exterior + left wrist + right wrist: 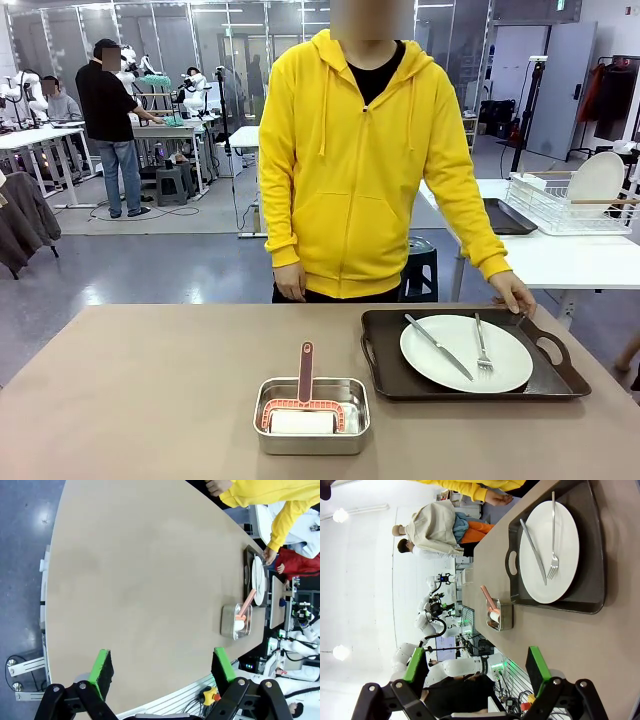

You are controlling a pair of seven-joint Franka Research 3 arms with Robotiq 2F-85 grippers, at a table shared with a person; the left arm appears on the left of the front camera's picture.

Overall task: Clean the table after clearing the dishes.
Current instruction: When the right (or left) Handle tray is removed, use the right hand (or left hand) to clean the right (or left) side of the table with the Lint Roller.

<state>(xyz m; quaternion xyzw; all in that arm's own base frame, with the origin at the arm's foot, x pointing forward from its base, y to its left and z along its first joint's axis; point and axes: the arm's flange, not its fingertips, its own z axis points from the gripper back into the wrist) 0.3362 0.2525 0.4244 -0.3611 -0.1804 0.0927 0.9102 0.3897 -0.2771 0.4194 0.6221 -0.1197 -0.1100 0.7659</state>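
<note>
On the taupe-brown table [150, 390] a dark brown handled tray [385, 375] at the right carries a round white plate [440, 370] with a metal knife [438, 346] and fork [481, 347]. The person's hand [512, 293] rests on the tray's far right corner. The same tray [592, 580] and plate [555, 575] lie ahead of my right gripper [477, 666], which hangs open above the table with nothing between its fingers. My left gripper [163, 667] is open too, above the table's bare left end [140, 580], far from the tray [248, 565].
A small steel pan [311, 415] near the front middle holds a white block and a red-handled tool [305, 375]. Behind the person at the right, a white side table [570, 262] bears a wire rack [560, 205] with a plate and a dark tray.
</note>
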